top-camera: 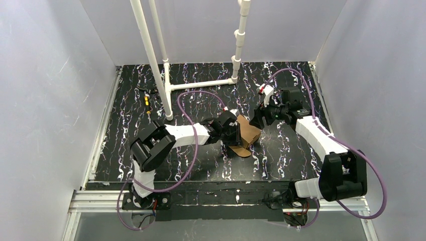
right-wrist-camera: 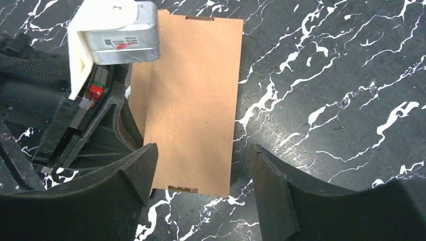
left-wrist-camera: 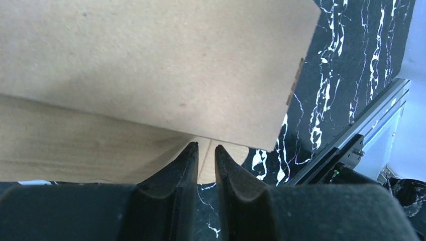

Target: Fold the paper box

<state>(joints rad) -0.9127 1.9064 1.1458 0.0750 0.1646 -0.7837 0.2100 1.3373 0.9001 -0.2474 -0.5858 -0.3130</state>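
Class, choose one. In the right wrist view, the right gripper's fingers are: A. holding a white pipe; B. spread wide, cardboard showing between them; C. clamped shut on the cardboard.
B: the right gripper stands wide open, the paper box showing in the gap.

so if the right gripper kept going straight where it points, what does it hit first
Most likely the paper box: its brown panel lies dead ahead of the right gripper, between its open jaws. Depth is unclear.

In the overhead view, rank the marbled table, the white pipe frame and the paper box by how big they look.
Largest: marbled table.
Second: white pipe frame, though its uprights rise toward the camera, which inflates them.
Smallest: paper box.
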